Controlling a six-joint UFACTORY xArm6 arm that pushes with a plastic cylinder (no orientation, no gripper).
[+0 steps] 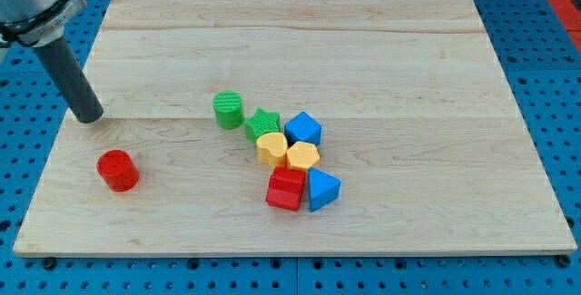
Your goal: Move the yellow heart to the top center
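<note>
The yellow heart (270,148) lies near the board's middle, in a tight cluster. It touches the green star (261,124) above it, the yellow hexagon (302,156) on its right and the blue cube (303,130) up to the right. My tip (89,116) rests on the board at the view's left, far to the left of the heart and above the red cylinder (118,170).
A green cylinder (229,109) stands just left of the green star. A red cube (286,189) and a blue triangular block (322,189) sit below the yellow blocks. The wooden board (408,77) lies on a blue perforated table.
</note>
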